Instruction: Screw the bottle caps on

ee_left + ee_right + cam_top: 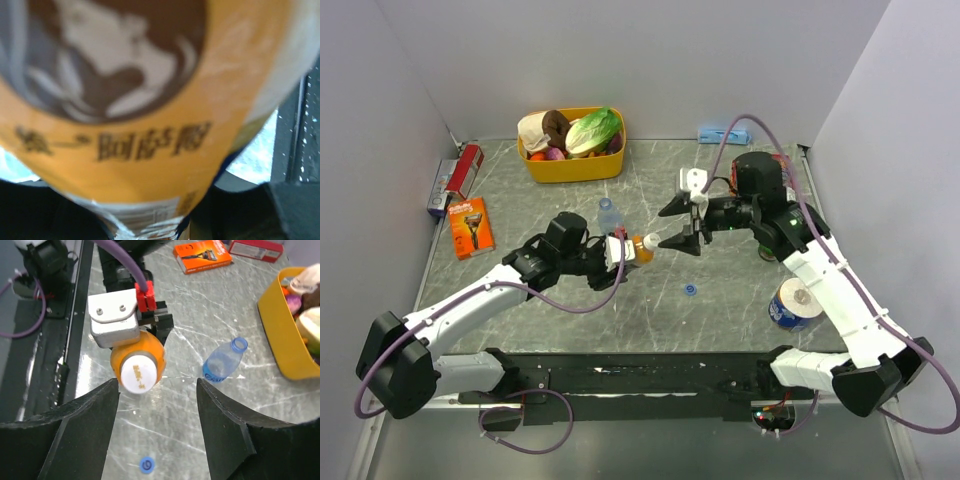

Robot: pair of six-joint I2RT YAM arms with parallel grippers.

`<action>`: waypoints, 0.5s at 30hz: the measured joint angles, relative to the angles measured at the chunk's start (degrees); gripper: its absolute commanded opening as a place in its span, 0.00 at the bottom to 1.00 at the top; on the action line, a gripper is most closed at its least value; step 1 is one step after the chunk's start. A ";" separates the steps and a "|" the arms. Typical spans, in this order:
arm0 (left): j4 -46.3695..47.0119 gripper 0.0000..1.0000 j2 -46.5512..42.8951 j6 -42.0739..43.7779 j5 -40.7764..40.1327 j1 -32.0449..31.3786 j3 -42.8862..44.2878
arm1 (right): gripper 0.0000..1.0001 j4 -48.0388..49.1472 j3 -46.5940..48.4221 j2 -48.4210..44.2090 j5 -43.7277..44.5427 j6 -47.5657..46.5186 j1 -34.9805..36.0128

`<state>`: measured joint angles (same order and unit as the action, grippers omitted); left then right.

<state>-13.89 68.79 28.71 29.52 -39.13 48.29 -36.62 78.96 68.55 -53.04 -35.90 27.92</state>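
My left gripper [620, 250] is shut on the orange bottle [638, 248], holding it off the table on its side with the neck pointing right. In the left wrist view the bottle's orange and brown label [150, 100] fills the frame. The white cap [138, 373] sits on the bottle's neck. My right gripper [157, 385] is open just in front of that cap, with nothing between its fingers. The clear water bottle [224, 360] stands uncapped on the table behind. The blue cap [146, 465] lies flat on the table below the right gripper [666, 228].
A yellow basket [570, 168] of food stands at the back. An orange razor box [472, 227] and a red box [468, 165] lie at the left. A blue-and-white can [795, 305] stands near the right arm. Side walls close in the table.
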 measured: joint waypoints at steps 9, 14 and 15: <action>-1.88 0.01 -0.70 1.90 1.73 0.11 0.39 | 0.54 -0.72 -0.55 0.04 1.40 -3.91 3.72; -1.99 0.01 -0.85 1.88 1.75 0.11 0.39 | 0.48 -1.22 -0.52 0.39 1.09 -4.07 4.46; -1.97 0.01 -0.85 1.90 1.75 0.11 0.39 | 0.45 -1.40 -0.52 0.50 1.01 -4.02 4.52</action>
<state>-15.86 67.94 30.61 31.27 -39.03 48.69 -38.02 78.43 69.06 -52.03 -39.92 32.45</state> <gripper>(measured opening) 0.523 0.507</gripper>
